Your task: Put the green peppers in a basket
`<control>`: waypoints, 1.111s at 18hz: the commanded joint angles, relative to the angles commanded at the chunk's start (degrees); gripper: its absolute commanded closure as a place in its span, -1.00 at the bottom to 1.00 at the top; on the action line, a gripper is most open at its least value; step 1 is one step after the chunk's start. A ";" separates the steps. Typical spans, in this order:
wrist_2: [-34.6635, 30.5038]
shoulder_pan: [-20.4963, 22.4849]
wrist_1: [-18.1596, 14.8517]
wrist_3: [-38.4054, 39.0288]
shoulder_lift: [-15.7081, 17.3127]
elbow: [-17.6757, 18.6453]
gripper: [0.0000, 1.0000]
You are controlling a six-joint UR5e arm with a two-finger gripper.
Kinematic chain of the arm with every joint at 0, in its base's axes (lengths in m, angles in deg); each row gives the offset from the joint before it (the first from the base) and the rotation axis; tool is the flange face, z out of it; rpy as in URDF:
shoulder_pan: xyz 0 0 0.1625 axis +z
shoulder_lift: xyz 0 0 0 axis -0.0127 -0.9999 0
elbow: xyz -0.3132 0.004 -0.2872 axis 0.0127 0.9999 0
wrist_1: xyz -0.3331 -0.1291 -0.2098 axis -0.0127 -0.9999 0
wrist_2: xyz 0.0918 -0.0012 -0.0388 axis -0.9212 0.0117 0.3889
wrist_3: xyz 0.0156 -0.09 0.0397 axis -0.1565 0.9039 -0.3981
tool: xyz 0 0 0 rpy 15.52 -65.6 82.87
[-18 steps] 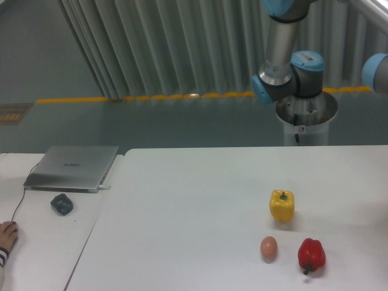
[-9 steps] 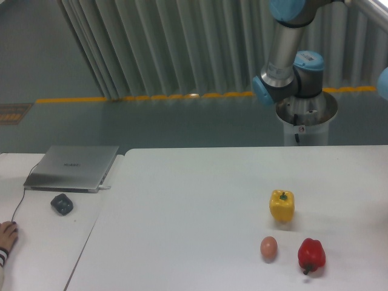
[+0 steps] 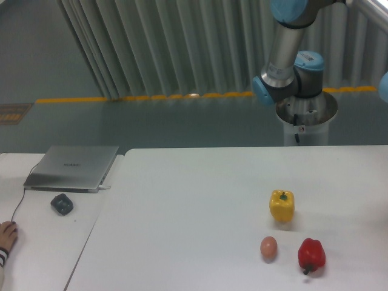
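From the fixed camera, we see the robot arm [image 3: 284,57] behind and above the yellow pepper [image 3: 282,205]. Over the last second its upper link has swung slightly, and nothing on the table has moved, so no pick seems to be under way. The gripper is out of frame, so we cannot tell whether its fingers are spread or pressed together. Far left of the yellow pepper lies a dark lobed lump, probably a computer mouse or similar small device. No basket is visible.
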 joint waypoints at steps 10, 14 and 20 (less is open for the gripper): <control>3.61 -2.46 -0.62 6.14 0.88 0.00 -1.00; 5.97 -3.34 -0.97 7.99 1.49 0.00 -1.00; 7.56 -5.88 -3.77 12.04 3.51 1.58 -1.00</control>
